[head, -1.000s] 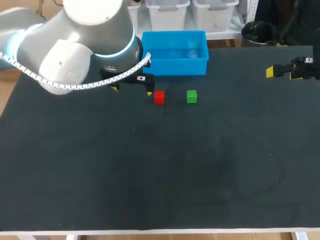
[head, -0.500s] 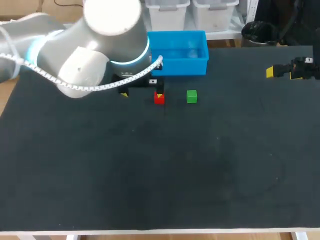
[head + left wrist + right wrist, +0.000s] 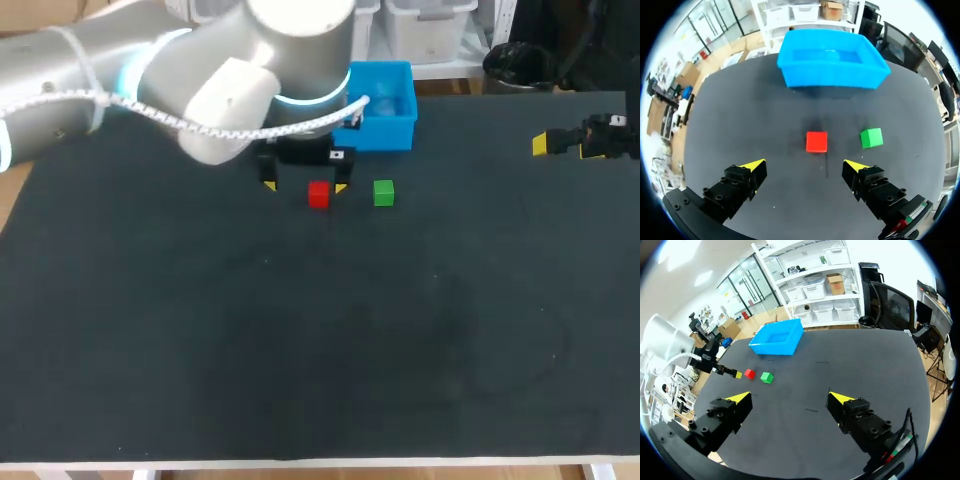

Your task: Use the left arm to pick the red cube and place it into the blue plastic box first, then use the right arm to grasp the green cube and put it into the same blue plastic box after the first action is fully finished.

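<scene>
Near the box, beside the green cube, the red cube lies just ahead of the left gripper, fingers spread wide; it looks light and rigid, so pinch two opposite flat faces squarely.

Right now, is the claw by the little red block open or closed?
Open. The left gripper's two yellow tips stand wide apart, and the red cube sits on the table ahead of them, untouched.
</scene>
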You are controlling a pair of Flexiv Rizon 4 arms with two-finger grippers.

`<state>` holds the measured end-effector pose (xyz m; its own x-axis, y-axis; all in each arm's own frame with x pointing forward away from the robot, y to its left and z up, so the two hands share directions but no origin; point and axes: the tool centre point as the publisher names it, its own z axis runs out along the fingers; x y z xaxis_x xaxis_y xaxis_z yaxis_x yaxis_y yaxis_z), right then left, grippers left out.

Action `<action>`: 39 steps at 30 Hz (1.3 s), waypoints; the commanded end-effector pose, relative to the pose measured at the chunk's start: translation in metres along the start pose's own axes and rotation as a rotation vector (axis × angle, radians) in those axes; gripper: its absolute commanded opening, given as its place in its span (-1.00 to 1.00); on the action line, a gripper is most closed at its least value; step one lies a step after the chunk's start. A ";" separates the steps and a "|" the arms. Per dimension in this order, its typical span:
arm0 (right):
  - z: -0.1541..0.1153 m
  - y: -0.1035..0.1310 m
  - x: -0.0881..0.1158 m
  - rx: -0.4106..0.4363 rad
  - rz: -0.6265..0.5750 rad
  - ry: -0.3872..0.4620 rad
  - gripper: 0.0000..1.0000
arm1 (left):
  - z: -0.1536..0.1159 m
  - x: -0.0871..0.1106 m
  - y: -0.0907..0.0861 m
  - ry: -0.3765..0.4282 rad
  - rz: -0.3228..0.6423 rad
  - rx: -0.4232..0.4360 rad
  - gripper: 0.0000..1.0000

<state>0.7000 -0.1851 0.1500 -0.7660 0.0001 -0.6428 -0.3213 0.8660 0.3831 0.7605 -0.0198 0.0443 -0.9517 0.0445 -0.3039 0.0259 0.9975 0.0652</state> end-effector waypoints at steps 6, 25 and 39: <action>0.000 0.000 0.000 0.000 0.000 0.000 1.00 | 0.018 -0.013 -0.016 0.038 -0.049 -0.044 1.00; 0.000 0.000 0.000 0.000 0.000 0.000 1.00 | 0.046 -0.022 -0.022 0.084 -0.115 -0.051 1.00; 0.000 0.000 0.000 0.000 0.000 0.000 1.00 | 0.059 -0.035 -0.017 0.114 -0.173 -0.034 0.91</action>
<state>0.7000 -0.1851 0.1500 -0.7660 0.0001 -0.6428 -0.3213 0.8660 0.3831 0.8031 -0.0339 -0.0007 -0.9662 -0.1368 -0.2185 -0.1515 0.9871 0.0519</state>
